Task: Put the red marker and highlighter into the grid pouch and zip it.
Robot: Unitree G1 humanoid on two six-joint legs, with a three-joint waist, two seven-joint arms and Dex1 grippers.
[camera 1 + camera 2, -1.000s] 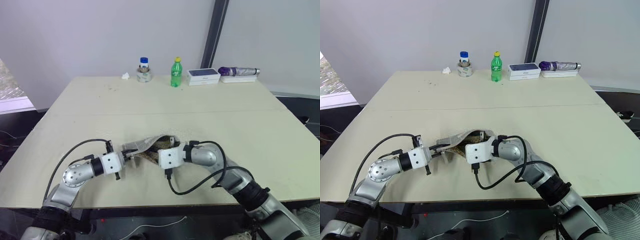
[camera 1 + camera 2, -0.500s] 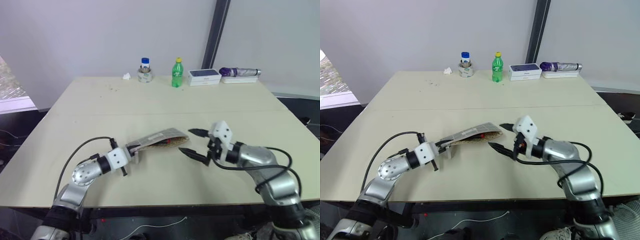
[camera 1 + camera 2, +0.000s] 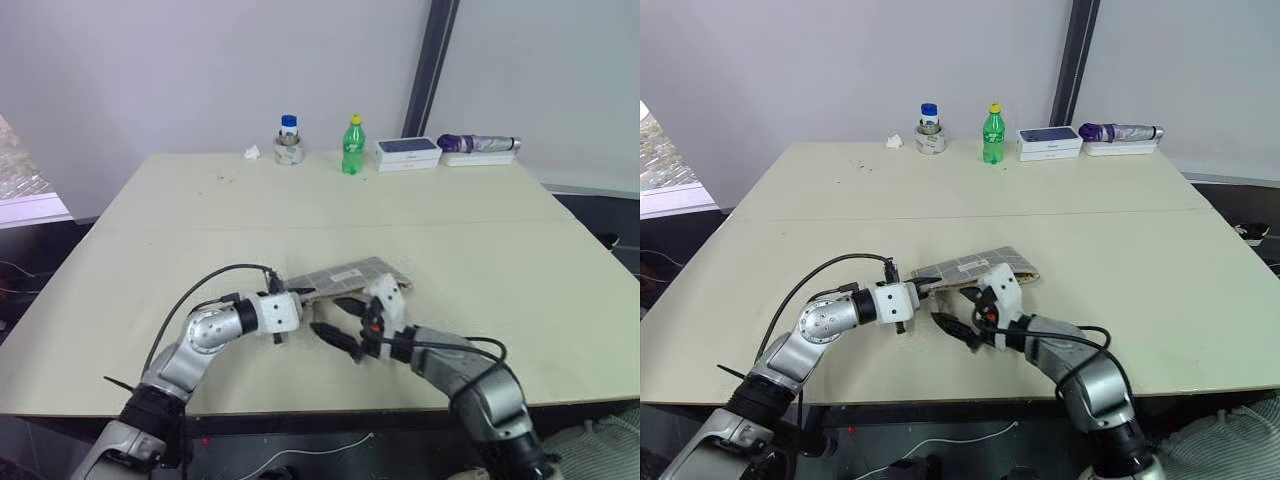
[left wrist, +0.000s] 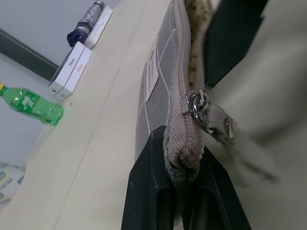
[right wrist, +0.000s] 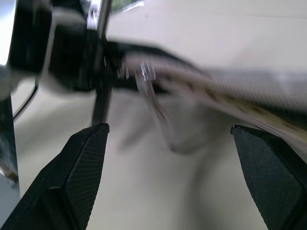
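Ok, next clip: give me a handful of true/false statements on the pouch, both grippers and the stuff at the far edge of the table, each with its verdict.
1. The left gripper is shut on one end of the grid pouch. True.
2. The right gripper is clamped on the zipper's pull strap. False: its jaws stand open, near the strap but off it.
3. The pull strap hangs at the pouch end that the left gripper holds. True.
4. The green bottle lies on its side. False: it stands upright at the table's far edge.
5. The pouch is folded in half. False: it is stretched out flat.
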